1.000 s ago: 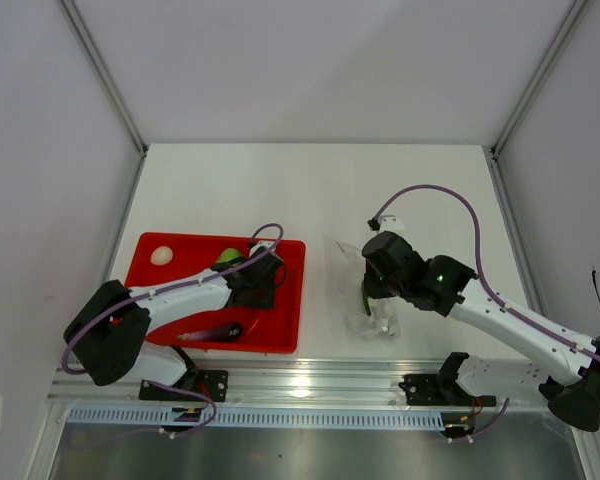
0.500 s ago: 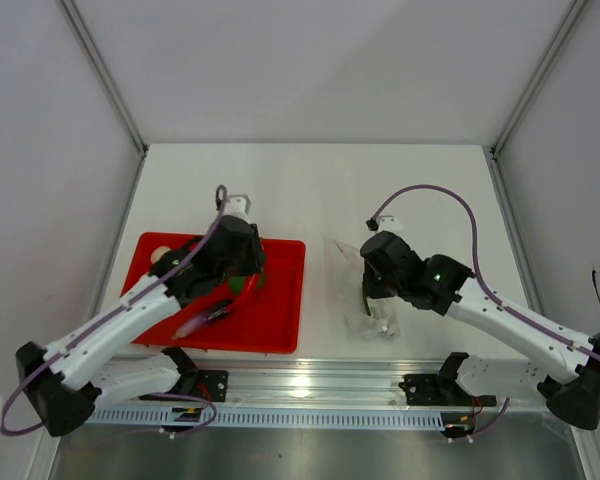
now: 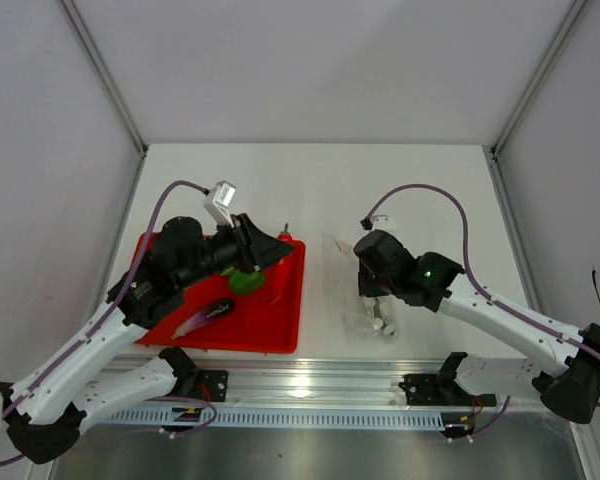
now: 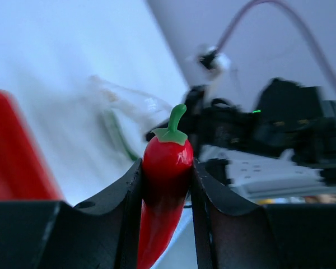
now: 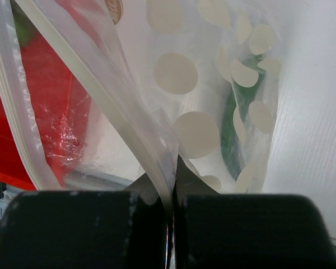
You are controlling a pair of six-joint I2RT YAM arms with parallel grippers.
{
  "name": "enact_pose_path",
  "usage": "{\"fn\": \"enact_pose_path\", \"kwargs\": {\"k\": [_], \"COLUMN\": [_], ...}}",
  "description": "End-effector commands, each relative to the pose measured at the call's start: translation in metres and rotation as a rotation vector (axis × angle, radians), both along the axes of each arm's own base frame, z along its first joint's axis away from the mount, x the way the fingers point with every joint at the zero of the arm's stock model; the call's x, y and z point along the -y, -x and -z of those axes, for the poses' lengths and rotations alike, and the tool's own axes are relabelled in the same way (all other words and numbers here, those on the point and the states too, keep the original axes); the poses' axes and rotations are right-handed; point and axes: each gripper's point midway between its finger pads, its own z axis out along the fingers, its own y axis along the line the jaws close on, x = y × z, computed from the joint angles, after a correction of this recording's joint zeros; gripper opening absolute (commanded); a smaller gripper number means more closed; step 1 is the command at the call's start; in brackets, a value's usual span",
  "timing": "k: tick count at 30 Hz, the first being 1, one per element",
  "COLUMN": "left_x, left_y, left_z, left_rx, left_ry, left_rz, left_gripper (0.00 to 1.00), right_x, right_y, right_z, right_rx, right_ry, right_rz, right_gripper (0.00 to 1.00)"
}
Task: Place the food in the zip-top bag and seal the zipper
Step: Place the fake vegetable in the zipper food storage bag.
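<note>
Left gripper (image 3: pixel 272 250) holds the red chili (image 4: pixel 166 168), stem pointing up; the right gripper pinches the zip-top bag's lip.

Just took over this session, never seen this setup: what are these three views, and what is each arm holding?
Two robot arms with two-finger grippers sit at the table's near edge. One view looks down from above; the other two come from cameras on the wrists. The left gripper clamps a red chili above the red tray, where an eggplant and a round green vegetable lie. The right gripper pinches one lip of the clear bag on the table; a green pepper is inside it.
</note>
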Motion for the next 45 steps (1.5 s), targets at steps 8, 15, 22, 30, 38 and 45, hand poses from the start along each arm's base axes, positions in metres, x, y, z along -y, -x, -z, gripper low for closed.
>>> {"fn": "enact_pose_path", "kwargs": {"k": [8,15,22,30,38,45], "left_x": [0.043,0.054,0.072,0.078,0.090,0.102], "left_y": [0.022,-0.002,-0.021,-0.039,-0.041,-0.036], "left_z": [-0.057,-0.068,-0.063,-0.032,-0.003,0.036], "left_rx": [0.075,-0.013,-0.058,-0.009,0.012,-0.028], "left_ry": [0.572,0.775,0.812,0.735,0.684,0.580], "left_rz": [0.260,0.236,0.205,0.103,0.115,0.108], "left_gripper": [0.01,0.01,0.01,0.01,0.00,0.00], "right_x": [-0.015,-0.018,-0.022,-0.030,-0.025,-0.022], "right_y": [-0.008,-0.008,-0.006,-0.003,-0.002,-0.005], "right_z": [-0.018,-0.024,-0.023,-0.035,-0.047,-0.053], "right_rx": [0.030,0.034,0.029,0.034,0.046,0.060], "right_ry": [-0.075,-0.090,-0.101,-0.168,-0.224,-0.253], "right_rz": [0.001,0.007,0.012,0.018,0.061,0.091], "right_gripper": [0.00,0.00,0.00,0.00,0.00,0.00]}}
